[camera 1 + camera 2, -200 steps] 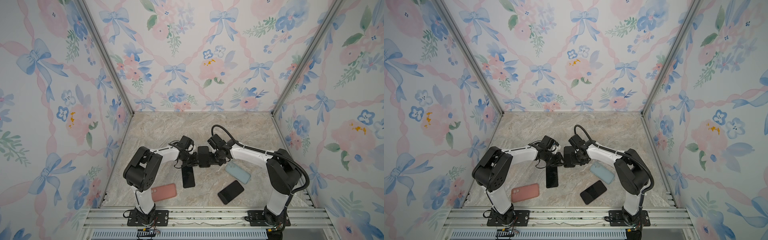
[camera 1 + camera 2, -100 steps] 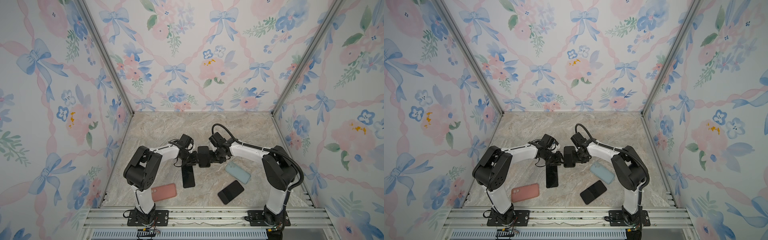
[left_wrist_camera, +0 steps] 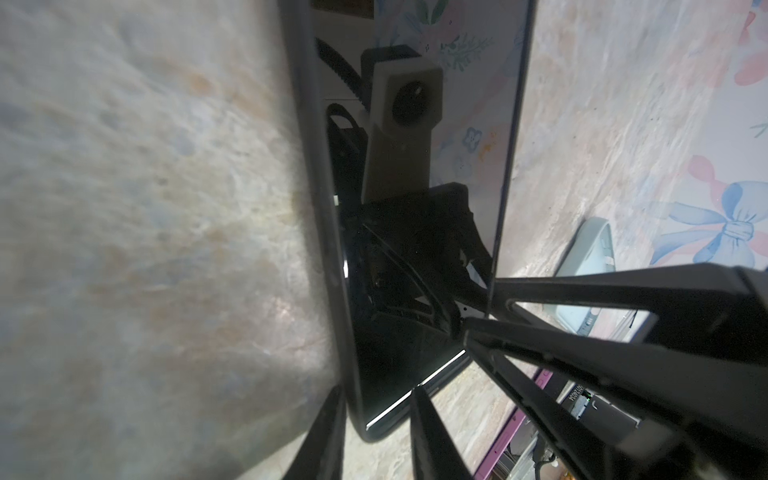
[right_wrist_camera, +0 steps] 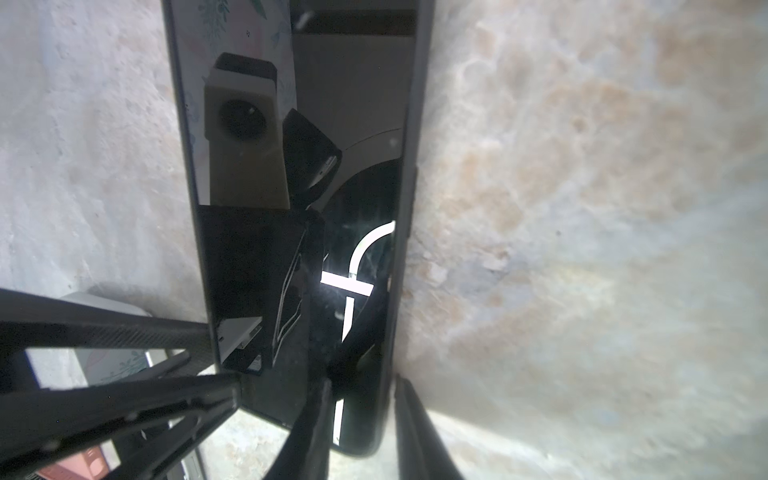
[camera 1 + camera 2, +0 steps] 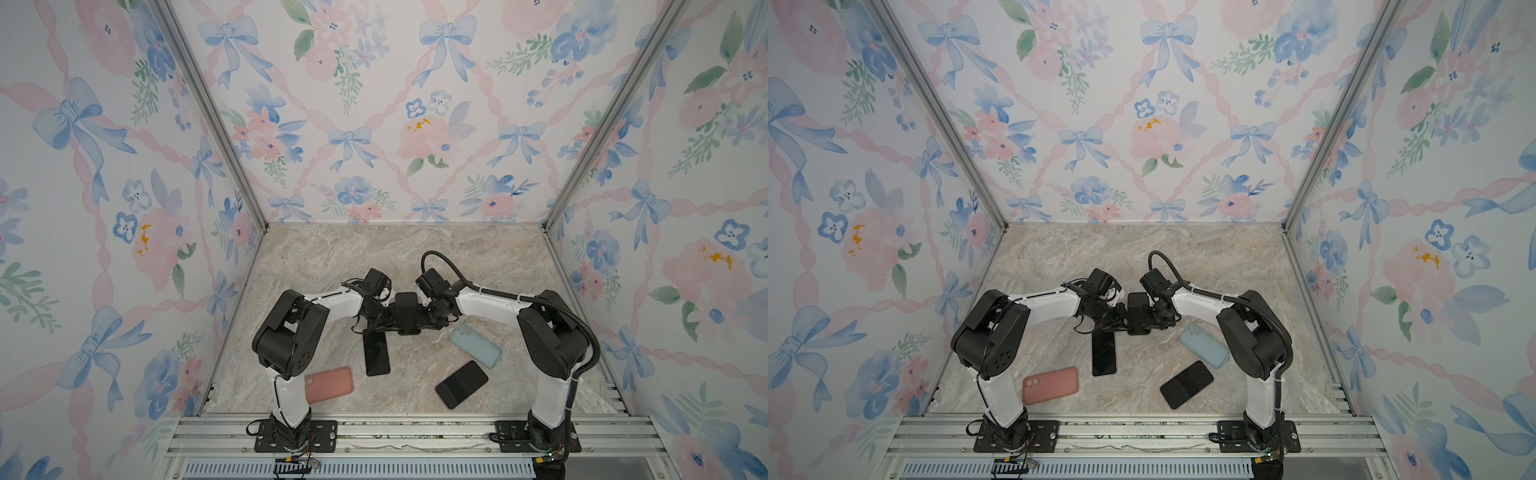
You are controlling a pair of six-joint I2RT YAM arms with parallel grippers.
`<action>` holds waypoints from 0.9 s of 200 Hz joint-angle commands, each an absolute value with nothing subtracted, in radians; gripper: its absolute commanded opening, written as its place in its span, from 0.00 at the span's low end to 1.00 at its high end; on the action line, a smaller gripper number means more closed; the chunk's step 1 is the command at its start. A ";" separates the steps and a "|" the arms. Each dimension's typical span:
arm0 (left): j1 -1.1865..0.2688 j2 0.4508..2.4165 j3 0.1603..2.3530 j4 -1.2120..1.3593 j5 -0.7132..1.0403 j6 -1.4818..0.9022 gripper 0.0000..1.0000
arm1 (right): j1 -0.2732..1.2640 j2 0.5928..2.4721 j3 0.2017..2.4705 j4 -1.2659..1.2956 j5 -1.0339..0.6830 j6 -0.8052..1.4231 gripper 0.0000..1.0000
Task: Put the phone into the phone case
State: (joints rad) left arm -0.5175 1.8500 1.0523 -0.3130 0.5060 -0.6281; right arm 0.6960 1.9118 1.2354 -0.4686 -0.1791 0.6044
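Observation:
A black phone (image 5: 406, 311) with a dark phone case rim around it lies on the marble floor between both arms, also in a top view (image 5: 1138, 311). My left gripper (image 5: 389, 319) is part open at its left side and my right gripper (image 5: 424, 318) at its right side. In the left wrist view the jaws (image 3: 376, 390) are at a corner of the glossy phone (image 3: 415, 249). In the right wrist view the jaws (image 4: 363, 380) are at another corner of the phone (image 4: 291, 208). Whether the phone sits fully in the case I cannot tell.
On the floor lie a black phone (image 5: 376, 353) under the left gripper, another black phone (image 5: 461, 384) at the front right, a pink case (image 5: 328, 384) by the left arm's base and a pale blue case (image 5: 476, 345) under the right forearm.
Both grippers stay at the middle with the phone between them. The right arm's elbow has swung slightly. Nothing on the floor has moved.

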 commanded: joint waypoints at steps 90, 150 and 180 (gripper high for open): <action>-0.543 1.887 1.072 -0.342 0.506 -0.601 0.17 | 0.727 1.945 1.201 -0.454 -0.172 0.646 0.08; -0.523 1.843 1.077 -0.341 0.493 -0.601 0.16 | 0.722 1.860 1.255 -0.543 -0.072 0.573 0.25; -0.474 1.848 1.163 -0.400 0.470 -0.563 0.25 | 0.688 1.863 1.328 -0.557 -0.048 0.534 0.34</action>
State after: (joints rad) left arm -0.5114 1.8561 1.0847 -0.3603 0.4854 -0.6044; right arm 0.7071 1.8969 1.2587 -0.5194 -0.0956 0.5838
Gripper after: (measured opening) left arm 0.225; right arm 0.311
